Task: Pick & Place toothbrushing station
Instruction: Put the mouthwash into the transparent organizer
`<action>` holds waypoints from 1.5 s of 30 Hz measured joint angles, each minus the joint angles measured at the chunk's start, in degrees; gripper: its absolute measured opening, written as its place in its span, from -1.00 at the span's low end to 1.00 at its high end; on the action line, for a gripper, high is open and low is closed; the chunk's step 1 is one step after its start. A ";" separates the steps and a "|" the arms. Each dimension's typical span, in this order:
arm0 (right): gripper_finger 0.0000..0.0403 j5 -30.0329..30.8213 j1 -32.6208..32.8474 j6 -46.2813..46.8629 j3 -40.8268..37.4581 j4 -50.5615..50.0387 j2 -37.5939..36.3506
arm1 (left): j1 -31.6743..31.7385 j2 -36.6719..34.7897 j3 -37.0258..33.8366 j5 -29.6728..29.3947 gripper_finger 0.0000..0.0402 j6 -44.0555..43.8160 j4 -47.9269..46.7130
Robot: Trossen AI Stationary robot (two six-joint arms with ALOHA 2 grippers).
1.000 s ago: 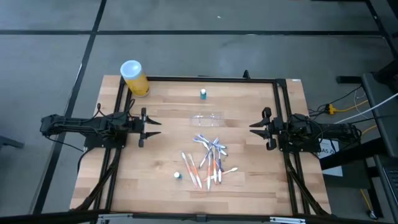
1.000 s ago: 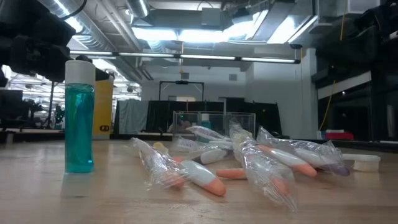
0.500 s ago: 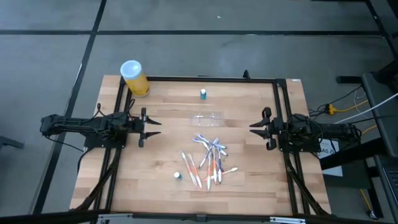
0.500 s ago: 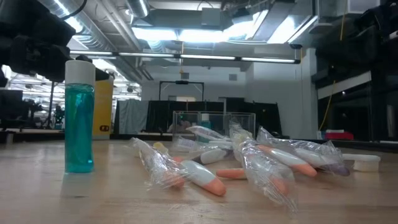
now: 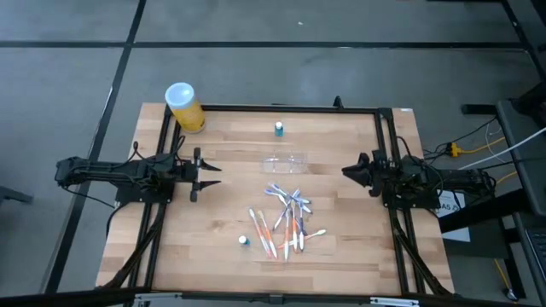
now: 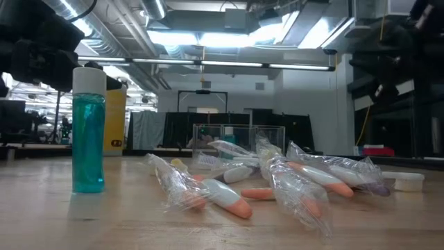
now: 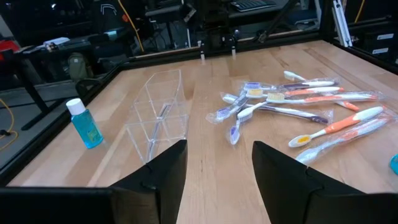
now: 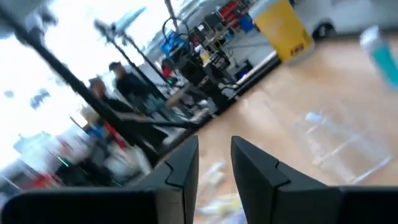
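Tabletop (image 5: 222,230): one clear toothbrushing station (image 5: 283,162) mid-table, untouched. One toothbrush pile (image 5: 286,223) just nearer, roughly ten, wrappers blur count. Two blue bottles (image 5: 278,129), one yellow cylinder (image 5: 183,107). Left end effector (image 5: 208,175) released, empty; right end effector (image 5: 348,170) parted narrowly, empty.

Table (image 5: 213,230): I see a light wooden top with a black frame along its edges.
Holder: the clear toothbrushing station (image 5: 283,162) lies mid-table.
Brushes: a loose heap of toothbrushes (image 5: 286,220) sits nearer the front edge, some in plastic wrap.
Bottle: a small blue bottle (image 5: 278,129) stands near the back.
Corner: a yellow cylinder (image 5: 183,106) with a white lid.
Small item: a second blue bottle with a white cap.
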 joint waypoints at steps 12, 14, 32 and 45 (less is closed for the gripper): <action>-0.51 3.71 1.50 -2.49 -0.02 29.54 0.02 | -0.12 0.00 0.00 2.83 -0.12 -22.42 4.18; -0.51 3.66 2.13 -5.58 -0.02 34.05 0.02 | -0.12 0.00 0.00 2.89 -0.12 -33.17 6.07; -0.51 6.88 3.69 -7.17 0.61 55.04 7.36 | -0.12 0.17 0.14 -7.69 -0.12 -37.15 68.12; -0.51 -4.47 3.67 -20.46 35.88 15.27 19.84 | -0.12 4.96 17.46 -11.59 -0.12 -20.78 43.01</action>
